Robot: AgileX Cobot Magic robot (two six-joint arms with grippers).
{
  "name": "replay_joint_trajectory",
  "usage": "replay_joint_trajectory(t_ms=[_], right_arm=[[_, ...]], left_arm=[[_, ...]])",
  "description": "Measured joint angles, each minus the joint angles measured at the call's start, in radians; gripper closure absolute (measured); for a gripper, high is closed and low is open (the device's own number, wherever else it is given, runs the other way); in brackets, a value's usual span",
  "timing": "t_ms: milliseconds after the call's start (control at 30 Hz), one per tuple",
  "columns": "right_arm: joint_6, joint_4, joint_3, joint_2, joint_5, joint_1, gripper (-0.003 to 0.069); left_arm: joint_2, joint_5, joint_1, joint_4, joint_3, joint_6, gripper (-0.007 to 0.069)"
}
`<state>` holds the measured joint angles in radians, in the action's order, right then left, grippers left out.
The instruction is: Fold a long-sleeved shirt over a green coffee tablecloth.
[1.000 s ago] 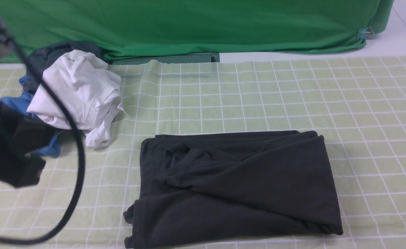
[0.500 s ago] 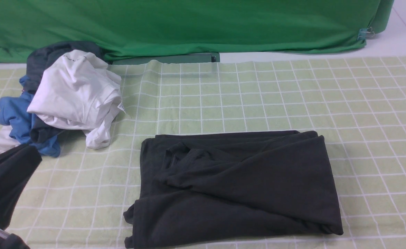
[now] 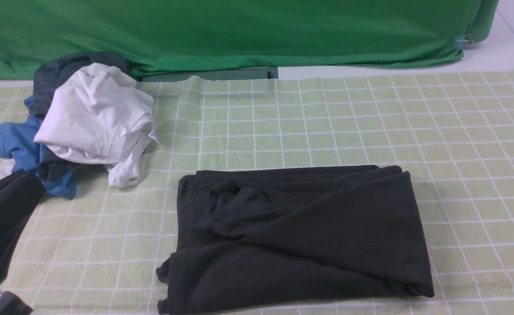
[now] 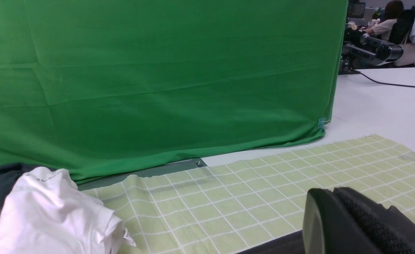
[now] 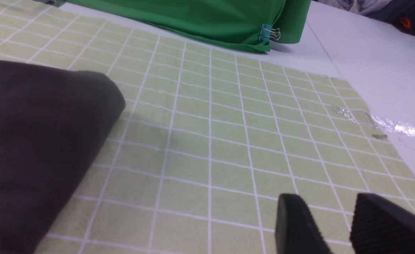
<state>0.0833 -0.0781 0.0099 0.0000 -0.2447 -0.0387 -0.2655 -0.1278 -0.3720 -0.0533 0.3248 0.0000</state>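
Note:
The long-sleeved shirt [image 3: 296,236] lies folded into a rough black rectangle on the green coffee tablecloth [image 3: 348,127], near its front edge. My left arm [image 3: 1,223] shows as a dark shape at the front left corner, apart from the shirt. In the left wrist view, my left gripper [image 4: 331,193] is shut with its fingers pressed together on nothing, to the left of the shirt. My right gripper [image 5: 329,208] hovers open over bare tablecloth [image 5: 228,141], to the right of the shirt's folded corner [image 5: 34,141]. Nothing sits between its fingers. The right arm is out of the front view.
A pile of garments sits at the back left: a white shirt [image 3: 99,118], a blue garment [image 3: 16,144] and a dark one [image 3: 64,68]. A deep green backdrop [image 3: 239,30] with a binder clip [image 3: 460,42] hangs behind. White table [image 5: 369,53] lies beyond the cloth's right edge.
My left arm and its cable have dropped from the upper left of the front view to the front left corner. The shirt and the pile have not moved.

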Motion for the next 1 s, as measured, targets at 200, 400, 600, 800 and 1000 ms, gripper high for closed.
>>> replay_joint_trajectory(t_ms=[200, 400, 600, 800, 1000], right_arm=[[0.001, 0.000, 0.000, 0.000, 0.000, 0.000, 0.0418], [0.001, 0.000, 0.000, 0.000, 0.000, 0.000, 0.0418], [0.000, 0.000, 0.000, 0.000, 0.000, 0.000, 0.0418], [0.000, 0.000, 0.000, 0.000, -0.001, 0.000, 0.0418], [0.001, 0.001, 0.000, 0.000, -0.001, 0.000, 0.0418]], left_arm=[[0.000, 0.000, 0.000, 0.020, 0.000, 0.000, 0.0611], [0.000, 0.000, 0.000, 0.091, 0.000, 0.000, 0.0611], [0.002, 0.014, 0.007, 0.129, 0.000, 0.008, 0.0611], [0.050, 0.066, 0.155, 0.083, -0.055, 0.034, 0.0611], [0.172, 0.074, 0.339, 0.015, -0.163, 0.036, 0.0611]])
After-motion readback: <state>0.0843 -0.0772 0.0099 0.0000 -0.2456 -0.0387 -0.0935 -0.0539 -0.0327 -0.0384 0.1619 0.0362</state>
